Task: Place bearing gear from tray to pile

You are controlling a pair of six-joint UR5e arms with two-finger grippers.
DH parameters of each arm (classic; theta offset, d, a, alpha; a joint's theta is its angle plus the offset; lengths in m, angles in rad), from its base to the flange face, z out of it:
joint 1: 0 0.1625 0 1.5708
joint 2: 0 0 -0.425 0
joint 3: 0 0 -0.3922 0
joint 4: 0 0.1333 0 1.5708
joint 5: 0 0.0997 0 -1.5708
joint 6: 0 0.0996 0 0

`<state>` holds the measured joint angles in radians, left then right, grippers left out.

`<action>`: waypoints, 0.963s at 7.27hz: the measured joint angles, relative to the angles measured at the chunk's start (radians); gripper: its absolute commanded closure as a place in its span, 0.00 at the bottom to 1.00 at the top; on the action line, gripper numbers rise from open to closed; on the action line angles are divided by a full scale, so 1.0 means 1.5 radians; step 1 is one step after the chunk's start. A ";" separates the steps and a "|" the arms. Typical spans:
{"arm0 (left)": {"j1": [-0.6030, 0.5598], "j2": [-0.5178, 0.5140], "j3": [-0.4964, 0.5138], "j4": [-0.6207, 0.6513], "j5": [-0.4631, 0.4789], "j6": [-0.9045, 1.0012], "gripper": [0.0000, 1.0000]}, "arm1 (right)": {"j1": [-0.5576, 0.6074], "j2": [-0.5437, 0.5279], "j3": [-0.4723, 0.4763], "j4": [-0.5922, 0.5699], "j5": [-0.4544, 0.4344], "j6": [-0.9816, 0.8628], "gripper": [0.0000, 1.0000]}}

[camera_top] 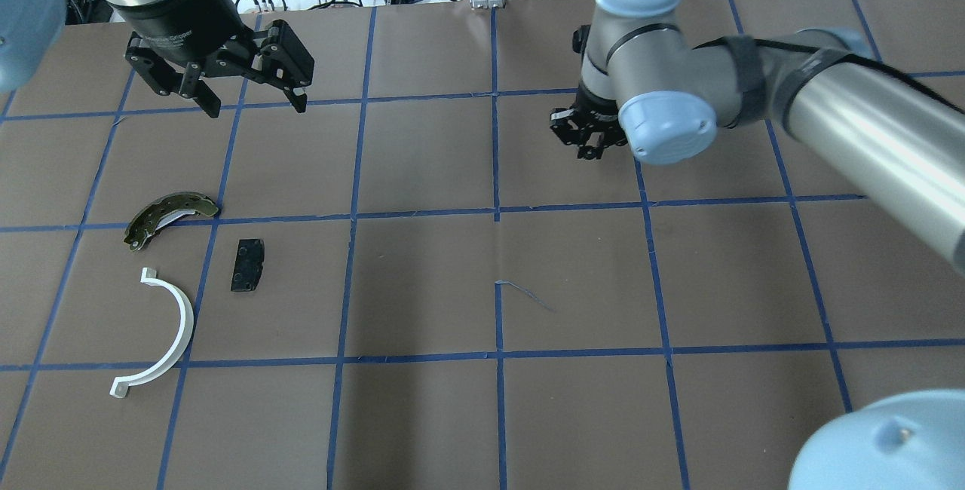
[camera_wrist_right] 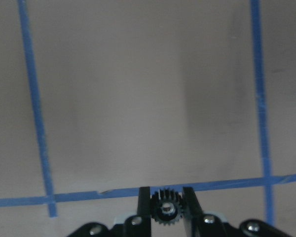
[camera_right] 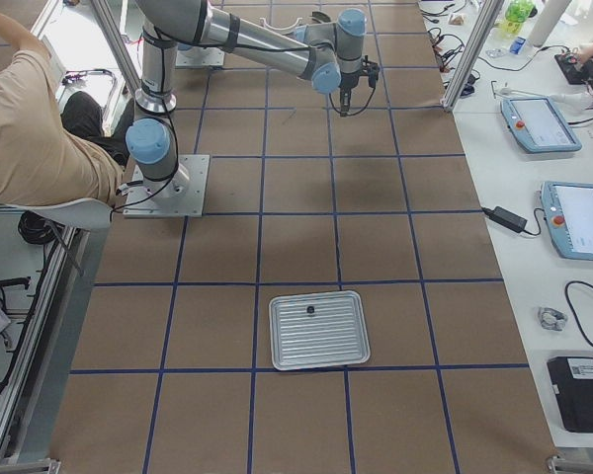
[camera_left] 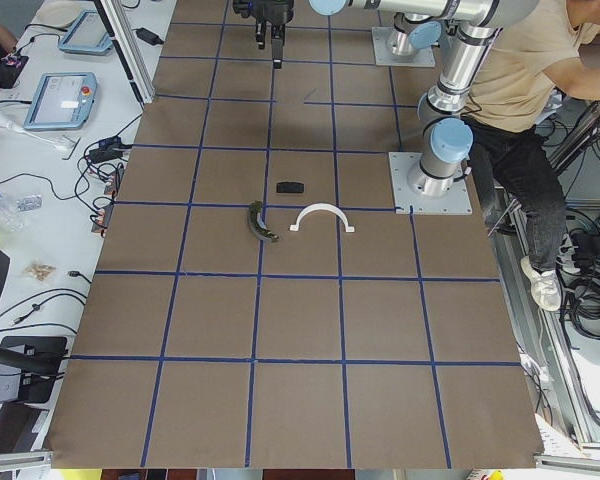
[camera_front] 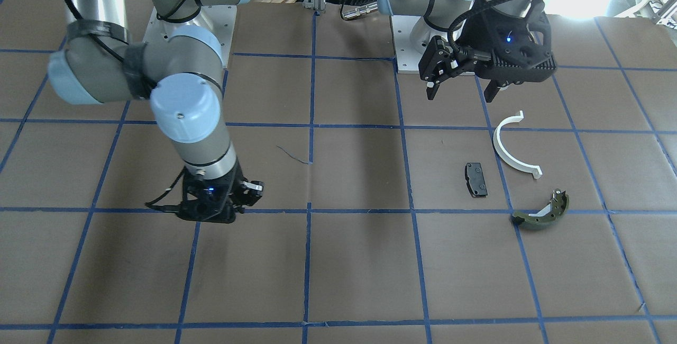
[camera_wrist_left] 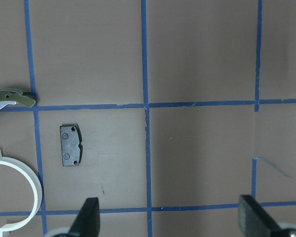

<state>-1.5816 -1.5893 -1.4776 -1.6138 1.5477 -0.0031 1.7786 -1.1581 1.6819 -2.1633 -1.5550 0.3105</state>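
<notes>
My right gripper (camera_wrist_right: 166, 217) is shut on a small black toothed bearing gear (camera_wrist_right: 166, 212) and holds it above the brown table. It shows left of centre in the front view (camera_front: 232, 207) and right of centre in the overhead view (camera_top: 589, 145). The pile lies on my left side: a white half-ring strip (camera_top: 179, 324), a black pad (camera_top: 247, 264) and an olive-green brake shoe (camera_top: 162, 212). My left gripper (camera_top: 256, 107) hangs open and empty above the table beside the pile. Its wrist view shows the pad (camera_wrist_left: 70, 144). The metal tray (camera_right: 316, 329) lies far from both grippers.
The arm base plates (camera_front: 407, 61) sit at the robot's edge of the table. An operator (camera_right: 30, 118) sits beside the bases. Side tables with tablets (camera_right: 539, 123) and cables flank the table. Blue tape lines grid the brown surface.
</notes>
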 measured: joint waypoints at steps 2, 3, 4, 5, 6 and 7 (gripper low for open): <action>0.000 0.000 -0.001 -0.001 0.000 0.000 0.00 | 0.091 0.057 0.006 -0.071 0.011 0.144 0.85; 0.000 0.000 -0.001 -0.001 0.000 0.000 0.00 | 0.130 0.071 0.008 -0.079 0.012 0.206 0.66; 0.000 0.000 -0.001 -0.001 -0.001 0.000 0.00 | 0.161 0.079 0.011 -0.082 0.012 0.246 0.10; 0.000 0.000 -0.001 -0.001 -0.001 0.000 0.00 | 0.181 0.081 0.021 -0.084 0.009 0.261 0.00; 0.000 0.000 -0.001 -0.001 -0.001 0.000 0.00 | 0.186 0.074 0.030 -0.087 0.005 0.258 0.00; 0.000 0.000 -0.001 -0.001 -0.001 0.000 0.00 | 0.178 0.057 0.034 -0.085 0.002 0.229 0.00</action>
<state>-1.5815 -1.5892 -1.4787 -1.6153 1.5463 -0.0031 2.0448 -1.0720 1.7327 -2.2910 -1.5526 0.6543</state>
